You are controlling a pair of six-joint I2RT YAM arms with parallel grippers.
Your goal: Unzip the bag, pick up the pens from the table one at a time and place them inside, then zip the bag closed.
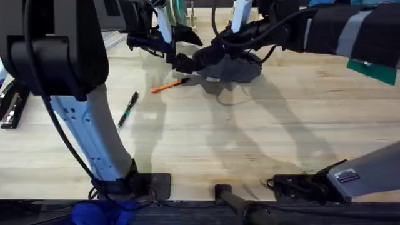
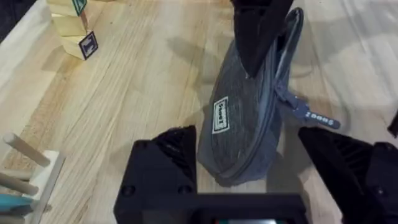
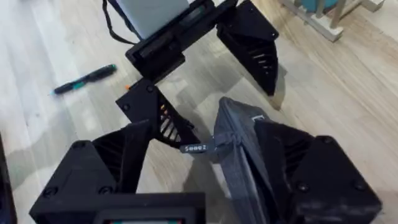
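The left gripper [image 2: 249,171] has its fingers [image 2: 163,163] spread wide, one on each side of the near end of the bag [image 2: 245,118] without pressing it. In the right wrist view the right gripper [image 3: 205,171] has its fingers [image 3: 292,165] open on either side of the bag's upright zipper edge, with one finger close against the fabric; they do not pinch it.

The zipper pull tab [image 2: 311,115] sticks out sideways from the seam, free of both sets of fingers. The seam beside it appears open, so my judgement is that the unzipping is already done: neither arm holds the pouch or the tab.

In the overhead view the bag [image 1: 234,67] sits in the upper middle of the frame on the worktop [image 1: 250,137], under both arms. The orange pen [image 1: 169,85] lies just left of it, and the black pen [image 1: 128,109] lies farther to the lower left, well apart from the pouch. Both pens are untouched on the wood.

So this remains: loading each pen in turn, then closing the bag.
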